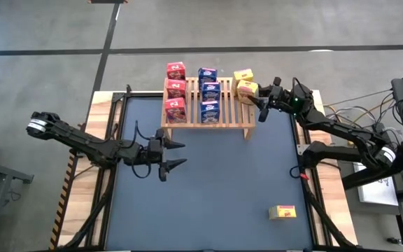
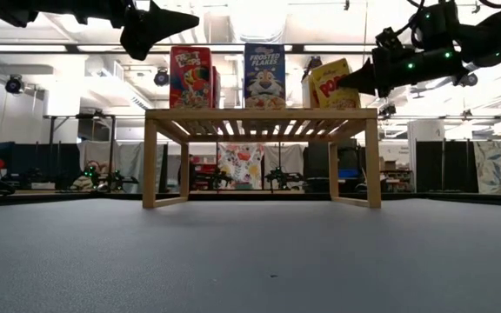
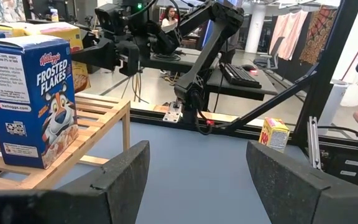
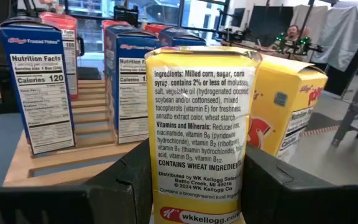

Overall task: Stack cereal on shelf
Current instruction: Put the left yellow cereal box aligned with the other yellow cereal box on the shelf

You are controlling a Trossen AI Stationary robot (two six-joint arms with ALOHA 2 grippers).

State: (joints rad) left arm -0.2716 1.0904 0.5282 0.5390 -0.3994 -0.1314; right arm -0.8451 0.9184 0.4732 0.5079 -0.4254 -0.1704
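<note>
While I keep the right arm on its box, the nearest thing to me on the table [image 1: 208, 182] is the last yellow box [image 1: 283, 212], standing near the front right corner, well apart from everything else and waiting its turn. Further in, the left gripper [image 1: 178, 154] hangs above the mat to the left of centre, fingers spread wide with nothing between them; I judge it parked there so it stays clear of the rack while the other arm works.

Beyond that stands the shelf [image 1: 208, 122], its slats running front to back. The three red boxes [image 1: 175, 89] fill the left file and the three blue boxes [image 1: 208, 92] the middle one, each upright and in a tidy line, which leaves the right file for yellow. One yellow box on the rack [image 1: 243, 75] sits at the back of that file, turned a little askew.

The right gripper [image 4: 194, 186] is at the rack's right end, its fingers clamped on either side of a second yellow box [image 4: 197, 134], held upright by its broad faces so it can go down on its base. Whether that base already touches the slats I cannot make out; from table height it looks about level with the top.
</note>
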